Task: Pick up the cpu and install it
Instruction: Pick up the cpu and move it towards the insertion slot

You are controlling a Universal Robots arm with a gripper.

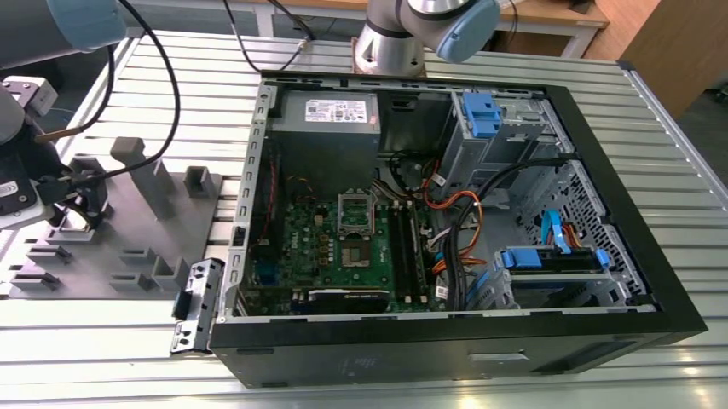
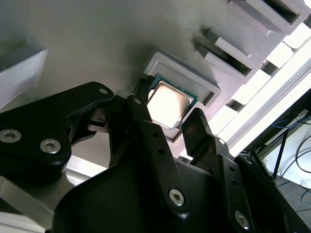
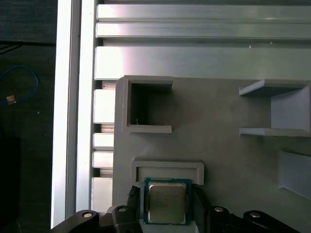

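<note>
The tray lay on the surface, just beside the case, on the exterior view's left. The cpu was at a recess near the tray's edge, whether resting or lifted being unclear, with the claw over it.

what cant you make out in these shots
- cpu underside: hidden in both wrist views.
- part of the cpu's rim: covered by the gripper in the second wrist view.
- socket: too small in the exterior view to make out its pins.
</note>
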